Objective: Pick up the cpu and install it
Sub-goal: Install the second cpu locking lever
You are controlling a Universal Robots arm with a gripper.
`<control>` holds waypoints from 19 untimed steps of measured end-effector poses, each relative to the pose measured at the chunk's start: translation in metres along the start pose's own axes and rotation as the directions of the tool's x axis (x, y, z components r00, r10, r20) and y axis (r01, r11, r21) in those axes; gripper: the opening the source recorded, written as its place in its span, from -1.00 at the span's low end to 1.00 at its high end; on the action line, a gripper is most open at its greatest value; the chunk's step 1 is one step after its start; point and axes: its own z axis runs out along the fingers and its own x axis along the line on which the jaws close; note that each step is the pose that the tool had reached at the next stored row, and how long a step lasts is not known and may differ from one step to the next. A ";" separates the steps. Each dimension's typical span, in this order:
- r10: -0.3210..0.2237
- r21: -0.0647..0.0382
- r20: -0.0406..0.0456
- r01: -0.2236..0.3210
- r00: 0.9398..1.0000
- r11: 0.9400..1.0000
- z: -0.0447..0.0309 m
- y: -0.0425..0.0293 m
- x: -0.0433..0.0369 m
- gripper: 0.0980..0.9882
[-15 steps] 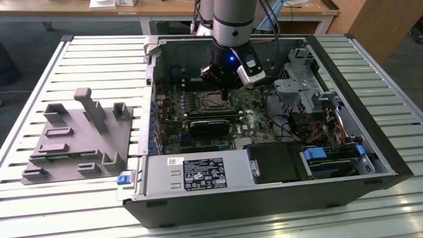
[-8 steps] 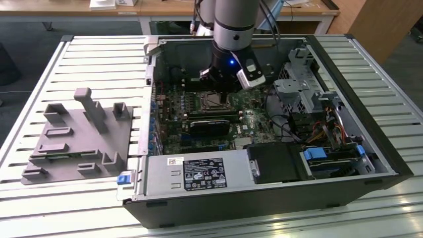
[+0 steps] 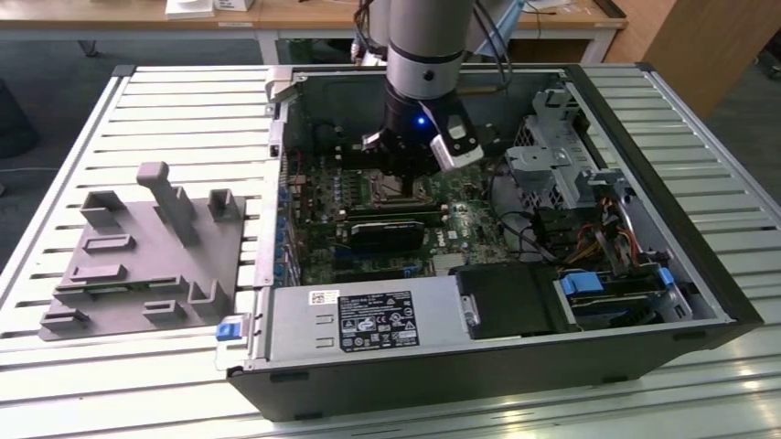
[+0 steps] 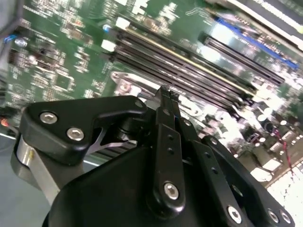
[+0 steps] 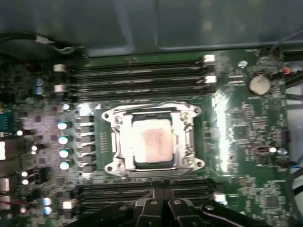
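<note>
Black steel, the open computer case [image 3: 488, 366] lies on my slatted tabletop [image 3: 183, 110]. Its green motherboard [image 5: 236, 142] carries one socket [image 5: 154, 142]; one cpu [image 5: 152, 142] sits inside. My end effector [image 5: 162, 185] hovers beside, fingertips together, empty.

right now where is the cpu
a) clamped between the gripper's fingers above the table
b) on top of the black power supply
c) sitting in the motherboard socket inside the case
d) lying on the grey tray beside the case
c: in the first wrist view the cpu sits flat inside the metal-framed socket on the green motherboard, and the gripper beside it has its fingers together with nothing between them.
</note>
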 end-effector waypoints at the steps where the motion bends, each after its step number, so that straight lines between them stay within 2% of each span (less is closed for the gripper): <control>1: 0.000 0.000 0.000 0.000 1.000 1.000 0.0003 -0.0003 0.0038 -0.98; 3: 0.000 0.000 0.000 0.000 1.000 1.000 0.0010 -0.0009 0.0112 -0.98; 5: 0.000 -0.002 0.000 0.000 1.000 1.000 0.0018 -0.0015 0.0133 -0.98; 7: -0.002 -0.017 -0.002 0.002 1.000 1.000 0.0030 -0.0021 0.0133 -0.98; 10: -0.002 -0.048 -0.004 0.002 1.000 0.999 0.0036 -0.0067 0.0130 -0.98; 11: -0.002 -0.054 -0.004 0.002 1.000 0.999 0.0036 -0.0088 0.0129 -0.98; 15: -0.002 -0.062 -0.005 0.002 1.000 0.998 0.0036 -0.0150 0.0159 -0.98; 19: -0.002 -0.072 -0.006 0.002 1.000 0.997 0.0043 -0.0180 0.0234 -0.98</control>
